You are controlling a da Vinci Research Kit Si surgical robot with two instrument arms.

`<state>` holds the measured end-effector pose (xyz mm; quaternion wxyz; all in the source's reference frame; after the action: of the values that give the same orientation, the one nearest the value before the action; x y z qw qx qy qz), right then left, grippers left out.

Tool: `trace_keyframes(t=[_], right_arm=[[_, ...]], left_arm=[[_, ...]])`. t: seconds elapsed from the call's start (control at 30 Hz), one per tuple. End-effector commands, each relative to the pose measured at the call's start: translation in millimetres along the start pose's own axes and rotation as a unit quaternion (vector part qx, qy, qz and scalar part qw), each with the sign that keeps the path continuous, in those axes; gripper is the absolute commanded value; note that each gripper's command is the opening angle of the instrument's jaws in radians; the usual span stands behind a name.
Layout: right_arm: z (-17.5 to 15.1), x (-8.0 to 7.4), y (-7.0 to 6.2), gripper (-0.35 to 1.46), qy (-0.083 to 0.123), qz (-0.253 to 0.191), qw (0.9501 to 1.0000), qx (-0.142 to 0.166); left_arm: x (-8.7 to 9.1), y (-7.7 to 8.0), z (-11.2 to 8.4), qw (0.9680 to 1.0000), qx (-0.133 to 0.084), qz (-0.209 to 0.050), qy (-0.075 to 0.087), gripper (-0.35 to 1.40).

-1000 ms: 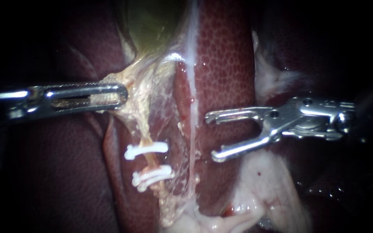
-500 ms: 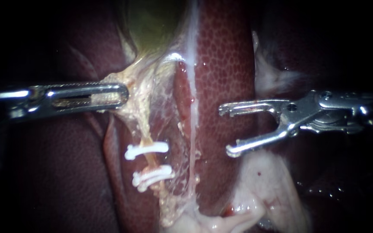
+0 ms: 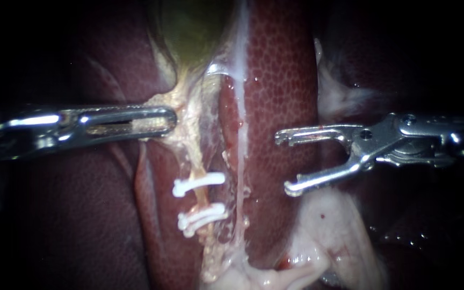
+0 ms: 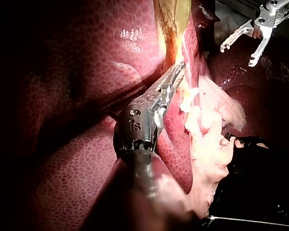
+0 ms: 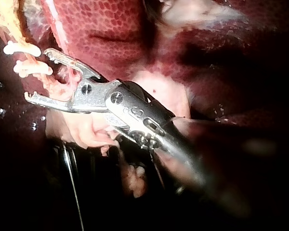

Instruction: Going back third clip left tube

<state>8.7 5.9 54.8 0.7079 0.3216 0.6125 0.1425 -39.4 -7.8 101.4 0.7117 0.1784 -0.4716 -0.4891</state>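
My left instrument point(image 3: 162, 121) comes in level from the left, its jaws shut on the pale yellowish tissue just below the green gallbladder point(image 3: 194, 27). From that tissue a thin tube point(image 3: 202, 200) runs down, carrying three white clips, one upper clip point(image 3: 198, 184) and two close together below it. My right instrument point(image 3: 283, 164) lies to the right over the liver point(image 3: 280, 80), jaws open and empty, well apart from the clips. In the right wrist view those open jaws point(image 5: 38, 74) sit next to the clips point(image 5: 21, 48). The left wrist view shows the left jaws point(image 4: 176, 79) closed on the tissue.
A white strand point(image 3: 239, 156) runs down the liver between the clipped tube and the right instrument. Pale fatty tissue point(image 3: 334, 236) lies below the right jaws, with more point(image 3: 339, 96) above them. Dark liver point(image 3: 81, 215) fills the lower left.
My right instrument has drawn back to the right, away from the tube, jaws still open. My left instrument has shifted right with its tissue, carrying the tube and all three clips rightward.
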Motion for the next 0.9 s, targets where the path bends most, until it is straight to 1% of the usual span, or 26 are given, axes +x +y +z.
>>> trace_keyframes(t=[0.03,0.2,0.27,0.33,0.43,0.63,0.9], right_arm=[[0.0,-0.1,0.0,0.60,0.000,0.000,1.0000,0.000],[0.2,0.0,0.0,0.60,0.000,0.000,1.0000,-0.001],[0.3,0.0,0.0,0.60,0.000,0.000,1.0000,-0.001],[0.4,0.0,0.0,0.60,0.000,0.000,1.0000,-0.001],[0.5,0.1,-0.1,0.60,0.000,0.000,1.0000,-0.001],[0.6,0.3,-0.2,0.60,0.000,0.000,1.0000,-0.001],[0.4,0.3,-0.3,0.60,0.000,0.000,1.0000,-0.001]], left_arm=[[0.3,0.0,0.6,1.0000,-0.001,0.001,0.004,-0.35],[1.0,0.3,3.1,0.9999,0.001,0.003,0.011,-0.35],[1.1,0.7,3.8,0.9999,0.000,0.004,0.013,-0.35],[1.1,1.0,4.1,0.9999,0.001,0.004,0.013,-0.35],[1.0,1.3,4.3,0.9999,0.002,0.004,0.013,-0.35],[1.0,1.0,4.3,0.9999,0.001,0.004,0.013,-0.35],[1.0,0.9,4.3,0.9999,0.001,0.004,0.013,-0.35]])
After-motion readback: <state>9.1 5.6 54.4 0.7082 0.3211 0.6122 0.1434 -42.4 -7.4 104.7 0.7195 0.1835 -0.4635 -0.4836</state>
